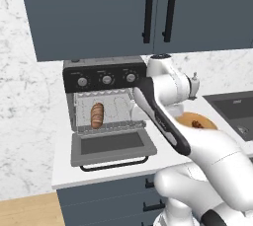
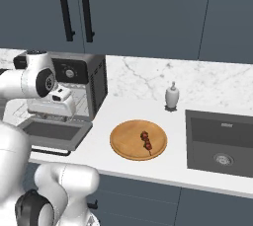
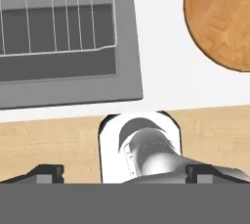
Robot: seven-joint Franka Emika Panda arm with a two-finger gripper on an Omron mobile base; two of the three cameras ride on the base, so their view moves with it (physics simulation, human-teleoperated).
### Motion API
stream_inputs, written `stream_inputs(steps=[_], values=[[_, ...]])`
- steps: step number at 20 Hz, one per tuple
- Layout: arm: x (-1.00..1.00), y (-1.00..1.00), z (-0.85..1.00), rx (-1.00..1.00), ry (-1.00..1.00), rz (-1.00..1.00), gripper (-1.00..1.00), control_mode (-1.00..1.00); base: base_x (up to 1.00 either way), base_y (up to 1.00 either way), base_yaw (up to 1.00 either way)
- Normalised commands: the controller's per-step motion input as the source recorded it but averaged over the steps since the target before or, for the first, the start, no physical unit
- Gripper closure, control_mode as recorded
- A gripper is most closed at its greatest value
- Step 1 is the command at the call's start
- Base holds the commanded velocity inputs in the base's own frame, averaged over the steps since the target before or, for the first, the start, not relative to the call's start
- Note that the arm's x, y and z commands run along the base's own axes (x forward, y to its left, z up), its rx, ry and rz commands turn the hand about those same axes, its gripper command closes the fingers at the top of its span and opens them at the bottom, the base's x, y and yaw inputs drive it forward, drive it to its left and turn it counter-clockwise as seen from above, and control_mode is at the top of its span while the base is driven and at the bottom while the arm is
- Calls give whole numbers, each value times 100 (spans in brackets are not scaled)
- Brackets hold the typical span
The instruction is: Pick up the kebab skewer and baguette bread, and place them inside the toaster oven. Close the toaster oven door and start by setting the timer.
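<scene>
Left base view gives us the toaster oven [image 1: 106,96] standing on the white counter [image 1: 64,170] under dark blue wall cabinets [image 1: 99,13], with its three silver knobs along the black panel at the top. We see the toaster oven door [image 1: 111,146] dropped fully open and lying flat toward us, its black bar handle at the front edge. The baguette bread [image 1: 97,115] already lies on the wire rack inside the oven, towards the left of the cavity, set lengthwise front to back.

From the right base view we find the kebab skewer [image 2: 147,141] lying on a round wooden plate [image 2: 126,143], on the counter between the oven and the sink [image 2: 220,143]. A small white bottle [image 2: 171,95] stands behind the plate near the marble wall.

We see the arm reaching across the right side of the oven's front, with the hand just above the right edge of the open door. Looking down in the hand view, the gripper [image 3: 124,174] has its two dark fingertips [image 3: 46,173] standing far apart at the two sides of the bottom, wide open with nothing between them. That view also shows the wire rack, the door's grey frame, bare counter and the plate's edge at upper right.
</scene>
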Motion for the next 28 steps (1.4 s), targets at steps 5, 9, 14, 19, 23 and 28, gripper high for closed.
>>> stream_inputs(steps=[5,9,14,19,23,28], values=[[-8,-100,0,0,0,1,-100,-100,0,0,0],[0,-100,0,0,0,2,-100,-100,0,0,0],[0,-100,-6,0,0,2,-100,-100,0,0,0],[6,-100,-26,0,0,5,-100,-100,0,0,0],[53,-76,-44,0,0,8,-100,-100,0,0,0],[58,-61,-41,0,0,12,-100,-100,0,0,0]])
